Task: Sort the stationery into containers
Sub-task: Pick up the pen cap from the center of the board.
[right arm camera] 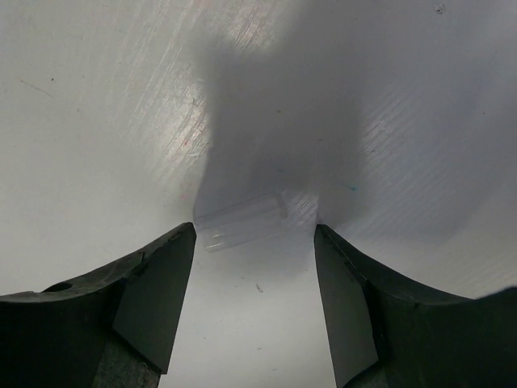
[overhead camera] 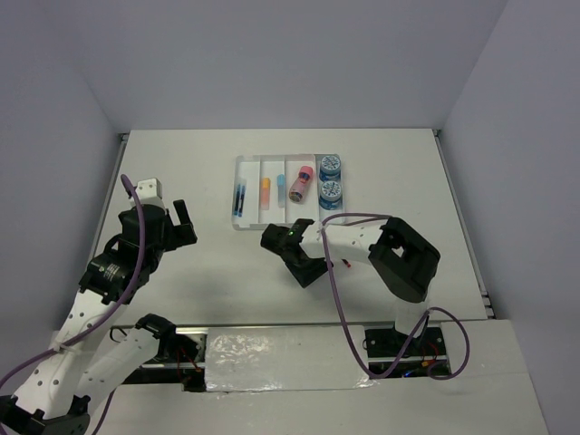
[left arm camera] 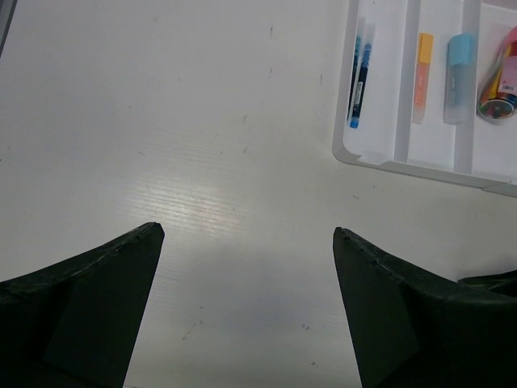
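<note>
The clear tray (overhead camera: 248, 224) lies at mid-table. Its compartments hold two blue pens (overhead camera: 240, 199), an orange highlighter (overhead camera: 265, 190), a light-blue highlighter (overhead camera: 280, 184) and a pink cylinder (overhead camera: 300, 183). Two blue patterned rolls (overhead camera: 330, 179) stand at its right end. My right gripper (overhead camera: 292, 252) is open, low over the table just in front of the tray. Just past its fingertips (right arm camera: 182, 242) a small clear tube piece (right arm camera: 242, 220) lies on the table. My left gripper (overhead camera: 178, 223) hangs open and empty to the tray's left. The left wrist view shows the tray's corner (left arm camera: 347, 153) and the pens (left arm camera: 359, 77).
White walls close in the table (overhead camera: 181, 290) at the back and both sides. The right arm's black elbow (overhead camera: 408, 258) sits low, right of its gripper, with a purple cable looping over it. A thin red streak (overhead camera: 347, 264) shows under that forearm.
</note>
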Controlling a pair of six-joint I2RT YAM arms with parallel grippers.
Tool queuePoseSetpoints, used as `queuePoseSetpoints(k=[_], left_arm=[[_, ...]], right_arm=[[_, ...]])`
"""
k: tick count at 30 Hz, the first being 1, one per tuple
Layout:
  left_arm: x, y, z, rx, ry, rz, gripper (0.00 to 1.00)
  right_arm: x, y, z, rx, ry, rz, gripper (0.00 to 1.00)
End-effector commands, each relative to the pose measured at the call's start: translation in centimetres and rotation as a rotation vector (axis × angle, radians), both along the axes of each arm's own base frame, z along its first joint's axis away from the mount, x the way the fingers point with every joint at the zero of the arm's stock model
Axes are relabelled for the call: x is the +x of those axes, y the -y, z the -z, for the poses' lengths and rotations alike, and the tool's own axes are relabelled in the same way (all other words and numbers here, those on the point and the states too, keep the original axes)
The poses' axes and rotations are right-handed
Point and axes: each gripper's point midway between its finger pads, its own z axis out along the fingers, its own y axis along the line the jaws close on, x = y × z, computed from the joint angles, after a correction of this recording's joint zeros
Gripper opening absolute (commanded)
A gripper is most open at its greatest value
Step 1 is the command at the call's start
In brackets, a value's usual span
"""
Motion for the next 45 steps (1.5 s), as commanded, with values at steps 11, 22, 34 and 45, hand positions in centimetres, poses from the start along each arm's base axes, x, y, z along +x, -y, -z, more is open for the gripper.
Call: queuePoseSetpoints(k=[11,22,34,45], left_arm=[[0.4,-0.1,-1.1,0.003,0.043,0.005,0.99],[0.4,-0.2,-1.1,0.003,0.045,-0.005,0.99],[0.2,-0.5,-1.3,0.003,0.054,-0.020,0.99],[0.2,-0.6,-1.3,0.006,0.052,-0.024,0.99]], right_arm=[[3.0,0.1,0.6,0.103,0.129,0.378,0.57],[3.4,1.2,1.5,0.061,0.146,0.286,0.53],[7.1,1.4,2.1,-0.074,0.117,-0.234,0.54],[5.8,2.8,-0.1,-0.178,0.128,-0.404,0.56]])
